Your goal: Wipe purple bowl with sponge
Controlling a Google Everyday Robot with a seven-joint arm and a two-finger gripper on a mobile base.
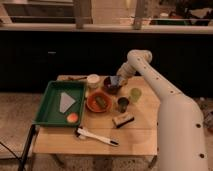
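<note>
The purple bowl (110, 87) sits at the back middle of the wooden table (140, 137), behind the orange bowl (98, 102). My gripper (117, 80) reaches down from the right and is right over the purple bowl's right rim. It is shut on the light blue-grey sponge (114, 80), which sits at the bowl's top. The white arm (155, 82) hides part of the bowl's far right side.
A green tray (47, 107) on the left holds a pale grey sheet (65, 101) and an orange fruit (73, 118). Near the bowls are a white cup (93, 80), a dark cup (123, 103), a yellow-green cup (135, 94), a tan block (123, 120) and a white brush (96, 136).
</note>
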